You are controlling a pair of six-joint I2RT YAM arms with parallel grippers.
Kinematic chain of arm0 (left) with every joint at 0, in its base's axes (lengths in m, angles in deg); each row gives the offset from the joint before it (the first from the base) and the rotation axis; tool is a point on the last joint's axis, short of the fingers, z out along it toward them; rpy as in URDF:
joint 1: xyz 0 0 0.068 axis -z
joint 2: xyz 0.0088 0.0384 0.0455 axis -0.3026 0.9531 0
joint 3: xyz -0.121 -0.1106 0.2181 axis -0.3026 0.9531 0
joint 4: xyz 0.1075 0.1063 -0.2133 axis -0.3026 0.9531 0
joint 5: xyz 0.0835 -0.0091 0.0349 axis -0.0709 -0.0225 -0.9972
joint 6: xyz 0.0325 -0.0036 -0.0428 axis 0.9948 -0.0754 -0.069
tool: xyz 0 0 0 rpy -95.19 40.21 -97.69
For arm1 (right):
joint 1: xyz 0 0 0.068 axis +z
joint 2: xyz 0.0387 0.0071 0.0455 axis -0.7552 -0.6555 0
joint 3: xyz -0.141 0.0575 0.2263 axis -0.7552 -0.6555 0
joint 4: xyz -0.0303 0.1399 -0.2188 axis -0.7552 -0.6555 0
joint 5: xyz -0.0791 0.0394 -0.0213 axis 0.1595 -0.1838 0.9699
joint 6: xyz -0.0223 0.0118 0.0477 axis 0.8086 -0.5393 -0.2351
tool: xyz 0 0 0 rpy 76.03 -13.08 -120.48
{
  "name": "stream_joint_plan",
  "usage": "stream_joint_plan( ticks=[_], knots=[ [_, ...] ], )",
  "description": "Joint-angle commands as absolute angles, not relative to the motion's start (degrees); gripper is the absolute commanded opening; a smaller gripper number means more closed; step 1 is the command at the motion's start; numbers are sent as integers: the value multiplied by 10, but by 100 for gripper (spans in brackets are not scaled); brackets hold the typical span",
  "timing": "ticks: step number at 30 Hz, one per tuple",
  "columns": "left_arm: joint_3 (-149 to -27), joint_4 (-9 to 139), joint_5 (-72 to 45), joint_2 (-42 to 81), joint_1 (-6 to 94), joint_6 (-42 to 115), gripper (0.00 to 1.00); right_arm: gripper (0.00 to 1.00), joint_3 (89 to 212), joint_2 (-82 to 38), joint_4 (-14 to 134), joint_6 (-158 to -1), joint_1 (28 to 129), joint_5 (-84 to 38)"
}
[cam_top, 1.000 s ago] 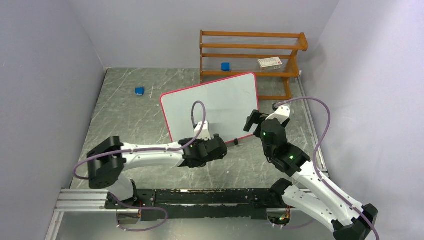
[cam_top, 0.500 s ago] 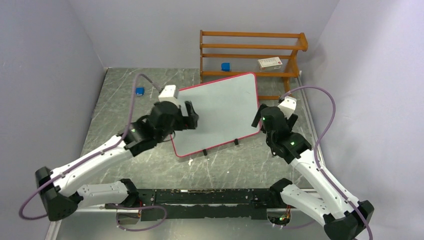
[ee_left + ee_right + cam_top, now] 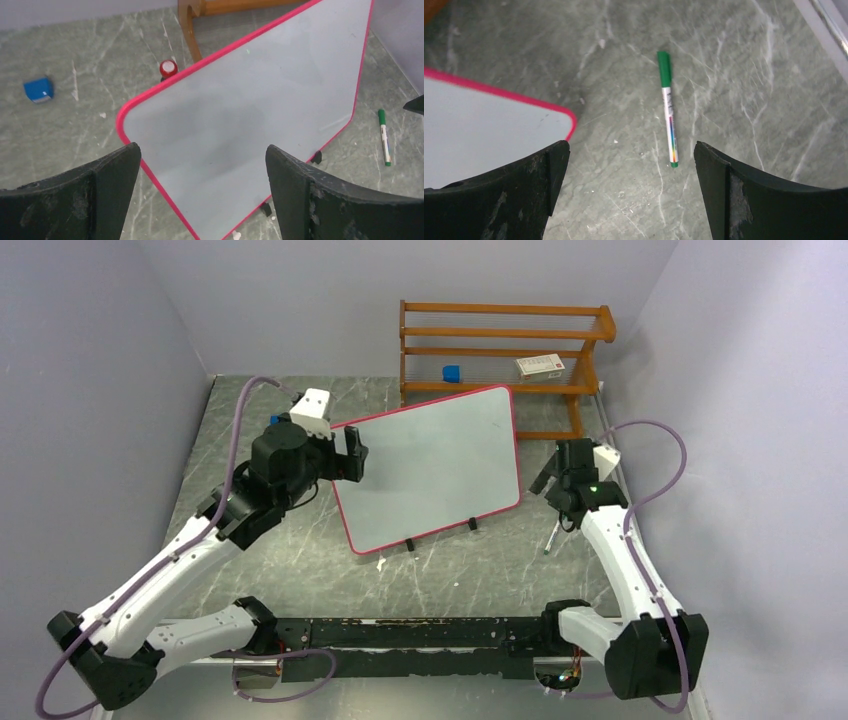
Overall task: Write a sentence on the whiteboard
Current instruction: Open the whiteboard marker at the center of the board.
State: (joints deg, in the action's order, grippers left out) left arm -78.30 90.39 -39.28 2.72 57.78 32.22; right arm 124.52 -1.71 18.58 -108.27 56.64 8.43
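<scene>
The whiteboard [image 3: 430,465] stands on its little black feet in the middle of the table [image 3: 250,570], leaning back a bit. Its far right corner is close to the wooden rack [image 3: 500,350] at the far edge. We see no writing on the board.

Our left gripper [image 3: 352,455] hangs just beside the left edge of the whiteboard. Its jaws are wide and hold nothing. Our right gripper [image 3: 558,478] hangs over the table near the board's right side. Its jaws are wide too, and they are empty.

The pen [image 3: 668,110] lies flat on the table, near the right edge and a little way from the board's near right corner. It is right under our right gripper. We think the next job is to pick it up.

A few things could go wrong here. The pen is thin and round, so if one finger touches it first, it may roll off toward the right edge. If we come down too low, our fingers will scrape the hard table. If we close too high, we will grab only air.

The green cap looks like it is on the pen. A capped pen makes no mark, so both grippers may have to pull it off.

The board only rests on its feet. If we press hard with the pen, or bump it with our left gripper, it may slide or tip over.
</scene>
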Motion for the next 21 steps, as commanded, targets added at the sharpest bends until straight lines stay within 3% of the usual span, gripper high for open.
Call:
stream_joint_plan(
  ticks=[1,5,16,21],
  knots=[
    [-772,855,-436,-19,580,390,98,100,1256,-42,142,-1123,506,33],
    [-731,834,-462,-57,591,393,98,99,1236,-75,161,-1118,466,-21],
    [-683,804,-482,-117,584,406,98,62,1173,-145,198,-1106,403,-57],
    [-663,780,-451,-151,554,407,98,52,1163,-167,216,-1102,403,-63]
  ],
)
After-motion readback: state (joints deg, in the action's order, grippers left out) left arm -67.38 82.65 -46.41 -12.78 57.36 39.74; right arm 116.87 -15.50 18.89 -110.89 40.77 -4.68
